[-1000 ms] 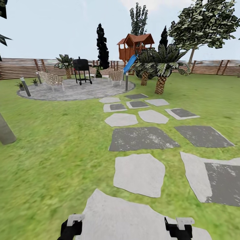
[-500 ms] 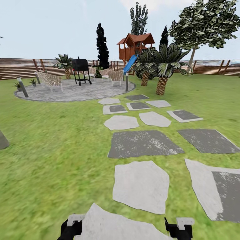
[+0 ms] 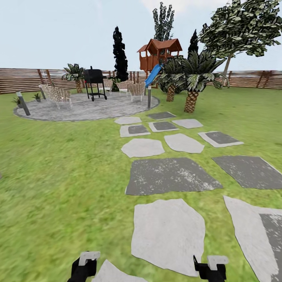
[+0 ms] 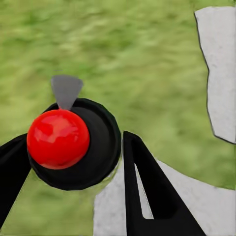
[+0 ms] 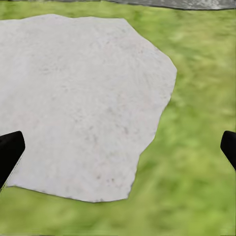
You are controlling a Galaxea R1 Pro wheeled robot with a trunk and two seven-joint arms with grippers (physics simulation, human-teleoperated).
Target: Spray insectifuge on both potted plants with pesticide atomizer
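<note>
2 potted plants [image 3: 18, 102], far patio edge, atomizer in left gripper

1. Head view: high, facing forward and down over lawn [image 3: 58, 188], slabs [image 3: 168, 231], far patio [image 3: 86, 107], fence [image 3: 23, 80].
2. Left wrist view: close above grass [image 4: 123, 59], slab edge [image 4: 221, 73].
3. Right wrist view: close over a pale slab [image 5: 78, 103], shared with the head view's foreground.

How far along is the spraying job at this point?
Nothing looks sprayed yet. The left gripper holds the atomizer and the right gripper hangs empty over the stepping slabs, with the round patio far ahead. Spraying both potted plants remains.
</note>
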